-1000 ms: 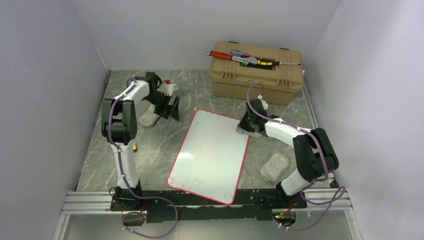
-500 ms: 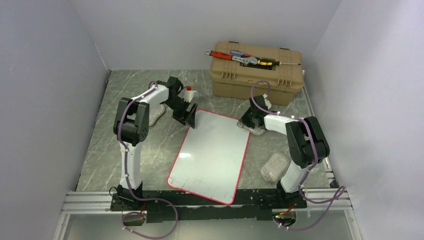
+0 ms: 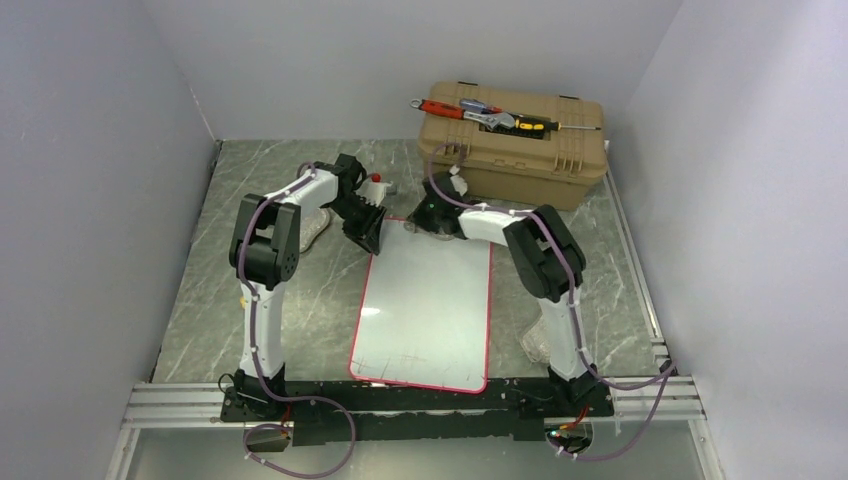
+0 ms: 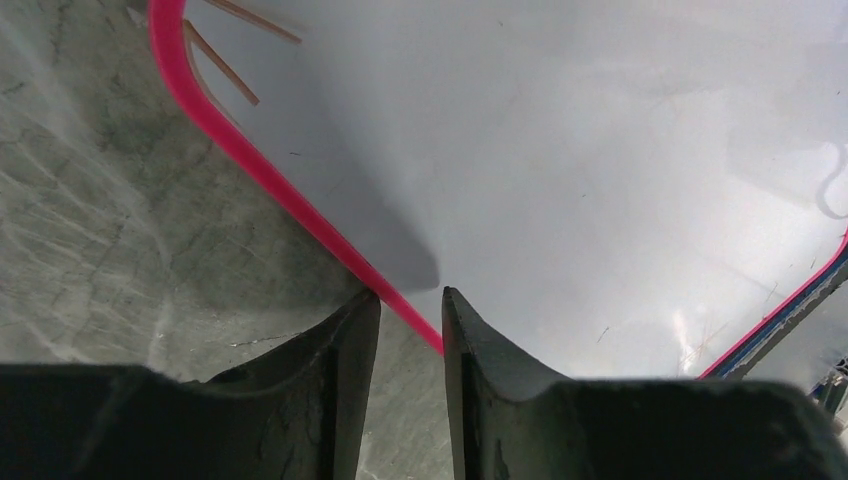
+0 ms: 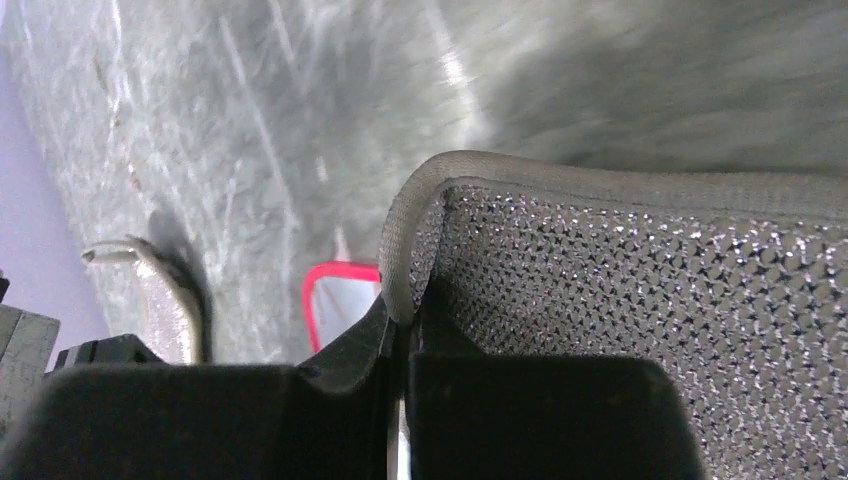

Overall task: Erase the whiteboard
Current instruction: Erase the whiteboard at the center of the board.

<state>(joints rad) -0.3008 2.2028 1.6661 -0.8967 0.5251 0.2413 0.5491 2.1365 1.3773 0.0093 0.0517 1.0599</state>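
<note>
- Left end effector (image 4: 411, 305) has swung in to the far-left corner of the whiteboard (image 3: 425, 300), its jaws drawn from wide to a slim gap that straddles the red rim (image 4: 300, 205); whether they actually bite cannot be told.
- Centre: the whiteboard, askew a second ago, now lies square on the grey surface (image 3: 300, 310) between the arms, apparently steadied for wiping. Thin pen strokes (image 4: 225, 65) remain toward its near edge, so the erasing looks unfinished.
- Right end effector (image 5: 403, 325), clamped tight on a grey mesh cloth (image 5: 600, 300), has swept from the board's right side to its far edge, near the left one.
- Far right, a tan toolbox (image 3: 515, 150) stands beyond the board.
</note>
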